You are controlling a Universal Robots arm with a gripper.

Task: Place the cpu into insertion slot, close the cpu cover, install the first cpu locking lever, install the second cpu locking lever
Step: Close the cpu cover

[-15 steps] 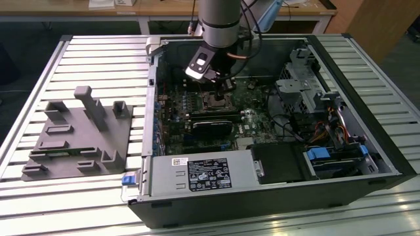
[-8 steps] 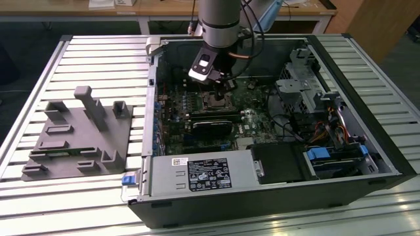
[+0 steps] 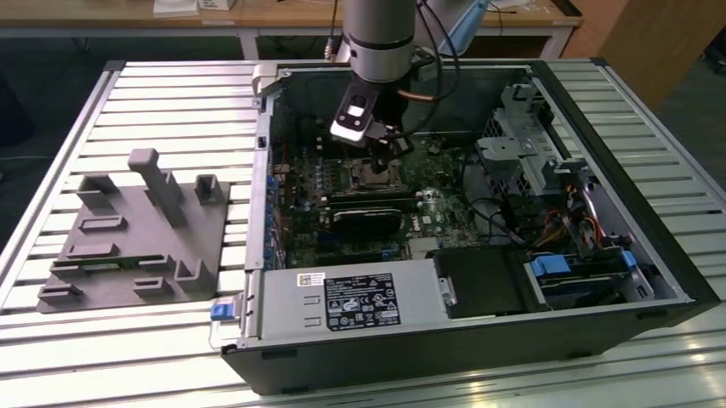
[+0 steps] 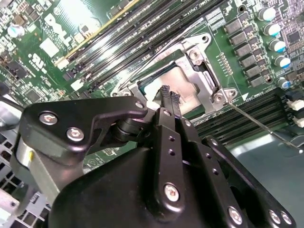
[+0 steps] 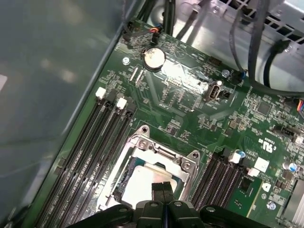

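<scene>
Over the cpu, the claw hangs clenched (tips pressed together, nothing between them).

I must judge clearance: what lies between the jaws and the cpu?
Nothing shows between them. In both wrist views the gripper, jaws shut, hangs right over the cpu, its top bare inside the cover; whether they touch, I cannot tell.
</scene>
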